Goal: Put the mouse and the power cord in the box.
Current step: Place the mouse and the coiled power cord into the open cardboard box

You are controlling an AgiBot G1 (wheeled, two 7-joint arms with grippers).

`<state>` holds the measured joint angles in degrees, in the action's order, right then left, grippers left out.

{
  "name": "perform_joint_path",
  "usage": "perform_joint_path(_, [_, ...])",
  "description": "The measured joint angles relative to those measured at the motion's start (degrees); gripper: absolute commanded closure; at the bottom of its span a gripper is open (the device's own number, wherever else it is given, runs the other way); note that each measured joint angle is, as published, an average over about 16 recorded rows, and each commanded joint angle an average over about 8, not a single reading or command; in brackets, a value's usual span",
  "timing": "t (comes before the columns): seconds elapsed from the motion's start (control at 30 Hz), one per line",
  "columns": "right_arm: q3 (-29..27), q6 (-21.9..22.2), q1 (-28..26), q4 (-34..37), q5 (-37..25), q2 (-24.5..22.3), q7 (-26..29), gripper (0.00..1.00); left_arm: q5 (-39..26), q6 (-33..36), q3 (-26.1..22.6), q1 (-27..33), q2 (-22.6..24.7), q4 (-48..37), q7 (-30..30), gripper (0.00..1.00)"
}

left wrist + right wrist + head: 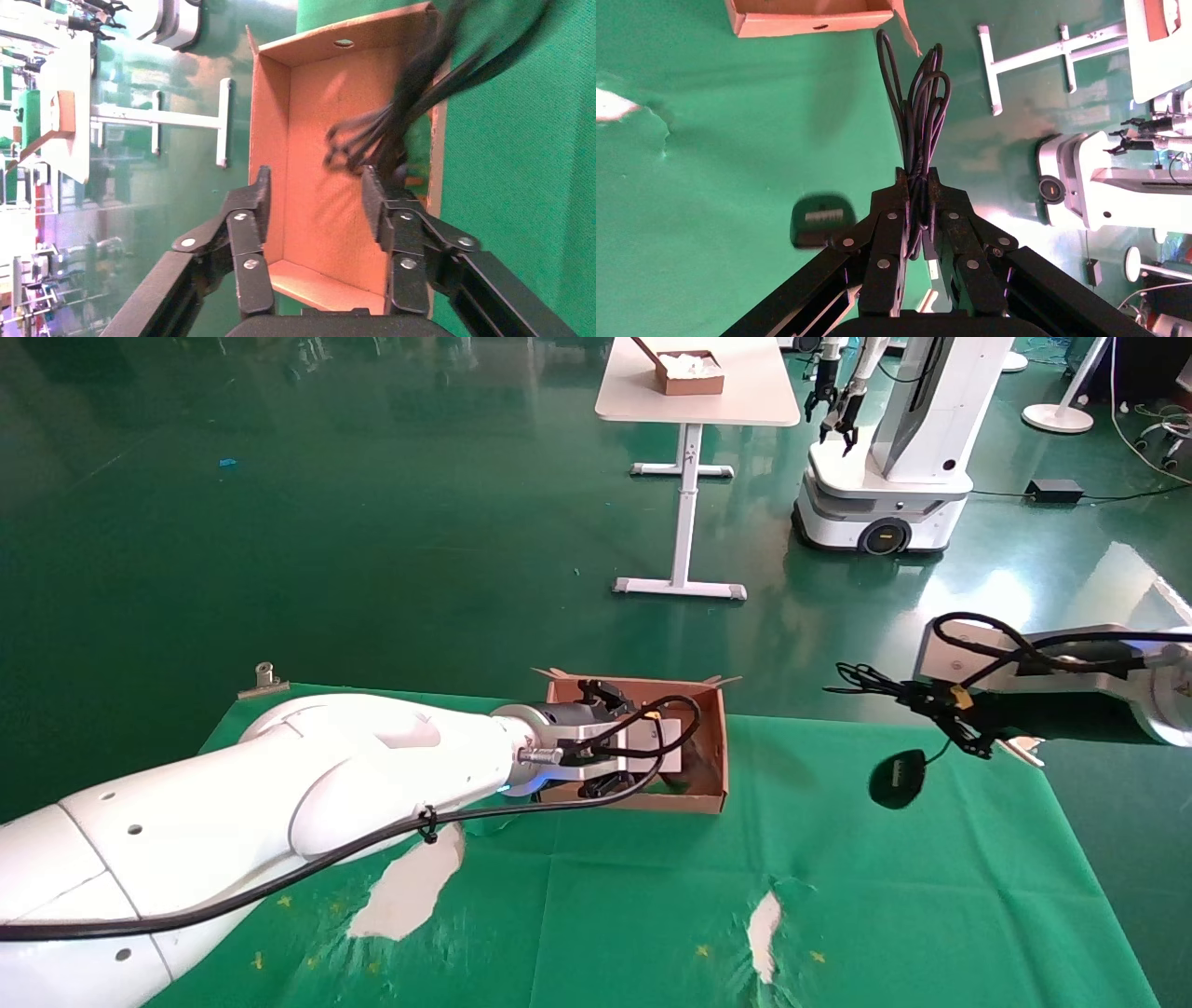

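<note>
Over the green cloth [652, 896], at about three o'clock from the box [712, 747], my right gripper [917, 210] is pinching the mouse's thin wire bundle [919, 105], and the mouse [898, 781] is dangling below on its lead, label side showing, well apart from the box. My left gripper [316, 203] is hovering with jaws partly open over the box interior, gripping nothing. The power cord [407, 105] is swinging in dark loops above the box, at my left gripper's finger. To do this step well, I am judging that the right arm should carry toward nine o'clock slowly, letting the swinging mouse settle, clear the near wall, then lower before releasing; the left arm should be moving clear first. The head view is showing the gap between mouse and box; it and the right wrist view are showing the pinch on the wire, and only the left wrist view is showing the cord's loops swinging at the left finger.
</note>
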<state>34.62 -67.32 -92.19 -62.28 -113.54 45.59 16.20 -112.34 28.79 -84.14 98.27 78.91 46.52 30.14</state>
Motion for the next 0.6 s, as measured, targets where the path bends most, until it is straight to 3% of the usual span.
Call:
perform_joint_path(0.37, [-0.1,-1.1,-0.6,-2.4,1.3,0.6,-0.2,1.0,1.0,-1.1,-2.4,0.8,0.0,-0.6,1.9,0.0])
perform_joint_path(0.6, [0.0,-0.7,-1.6,-2.7,3.0,3.4,-2.5,1.0,1.1,-1.0,-3.2,1.0,-0.2,-5.1,4.5,0.0])
